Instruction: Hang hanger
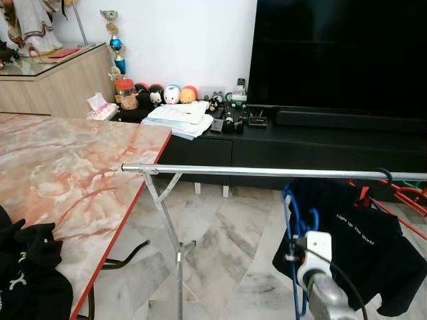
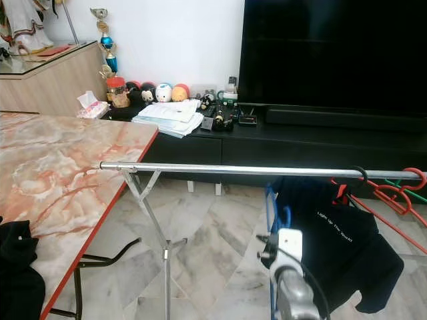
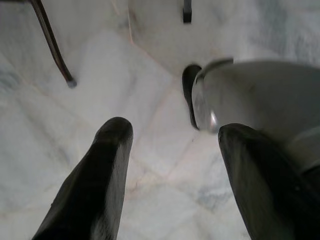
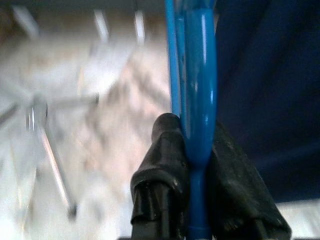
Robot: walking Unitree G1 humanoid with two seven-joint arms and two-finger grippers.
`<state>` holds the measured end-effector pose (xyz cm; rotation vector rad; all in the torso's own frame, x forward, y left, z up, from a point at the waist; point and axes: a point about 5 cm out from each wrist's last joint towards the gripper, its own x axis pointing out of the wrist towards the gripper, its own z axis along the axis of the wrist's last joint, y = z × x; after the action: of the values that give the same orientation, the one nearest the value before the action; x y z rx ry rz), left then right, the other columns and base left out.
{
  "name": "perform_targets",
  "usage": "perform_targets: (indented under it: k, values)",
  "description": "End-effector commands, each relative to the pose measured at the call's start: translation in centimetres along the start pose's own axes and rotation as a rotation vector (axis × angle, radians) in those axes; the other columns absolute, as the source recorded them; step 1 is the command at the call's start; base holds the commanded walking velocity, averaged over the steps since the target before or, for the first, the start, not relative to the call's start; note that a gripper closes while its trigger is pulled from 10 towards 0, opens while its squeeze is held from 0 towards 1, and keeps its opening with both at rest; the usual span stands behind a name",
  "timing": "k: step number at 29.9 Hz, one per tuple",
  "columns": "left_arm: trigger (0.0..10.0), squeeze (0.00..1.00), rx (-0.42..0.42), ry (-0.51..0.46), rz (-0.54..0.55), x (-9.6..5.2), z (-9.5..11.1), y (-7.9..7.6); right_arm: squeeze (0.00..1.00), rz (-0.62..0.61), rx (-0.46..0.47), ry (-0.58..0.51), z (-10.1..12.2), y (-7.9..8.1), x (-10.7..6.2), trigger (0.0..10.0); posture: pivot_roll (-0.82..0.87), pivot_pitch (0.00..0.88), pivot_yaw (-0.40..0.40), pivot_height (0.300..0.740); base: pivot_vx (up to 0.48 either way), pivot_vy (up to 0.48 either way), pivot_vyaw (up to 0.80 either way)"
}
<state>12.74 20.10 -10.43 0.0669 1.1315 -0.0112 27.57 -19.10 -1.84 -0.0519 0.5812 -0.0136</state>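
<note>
A blue plastic hanger (image 1: 289,217) is upright just below the silver clothes rail (image 1: 267,172), beside the left edge of a black T-shirt (image 1: 353,247) that hangs on the rail from a black hook (image 1: 385,175). My right gripper (image 4: 196,137) is shut on the blue hanger's (image 4: 200,75) bar, one black finger (image 4: 162,150) on each side. The right wrist (image 1: 319,267) rises from the bottom of the head view. Whether the hanger touches the rail cannot be told. Down low, my left gripper (image 3: 172,165) points at the marble floor, open and holding nothing.
A marble-top table (image 1: 73,173) stands at the left with a black garment (image 1: 30,280) on its near corner. The rail's crossed legs (image 1: 170,227) stand beside it. Red hangers (image 1: 408,193) hang at the rail's right end. A black TV cabinet (image 1: 320,147) lies behind.
</note>
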Motion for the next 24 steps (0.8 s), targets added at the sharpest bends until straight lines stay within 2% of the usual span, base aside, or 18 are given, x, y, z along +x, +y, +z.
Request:
perform_targets:
  k: [1, 4, 10, 24]
  values:
    - [10.0, 0.00, -0.007, 0.035, 0.006, -0.3, -1.2, 0.9, 0.00, 0.005, -0.020, 0.008, -1.0, 0.2, -0.3, 10.0, 0.05, 0.000, 0.012, 0.740, 0.000, 0.000, 0.00]
    - [10.0, 0.00, -0.007, 0.049, 0.011, -0.6, -2.2, 1.4, 0.00, -0.024, 0.022, 0.001, -1.9, -0.2, -0.8, 10.0, 0.05, 0.005, 0.012, 0.740, 0.000, 0.000, 0.00]
    - [10.0, 0.00, 0.000, 0.062, 0.002, -0.7, -3.0, 0.9, 0.00, -0.059, 0.047, -0.019, -2.9, -0.8, -1.5, 10.0, 0.04, 0.006, 0.014, 0.740, 0.000, 0.000, 0.00]
    - [10.0, 0.00, 0.008, 0.055, -0.015, -0.5, -2.8, 0.1, 0.00, -0.054, 0.061, -0.049, -2.5, -0.4, -1.4, 10.0, 0.04, 0.009, 0.009, 0.740, 0.265, 0.000, 0.00]
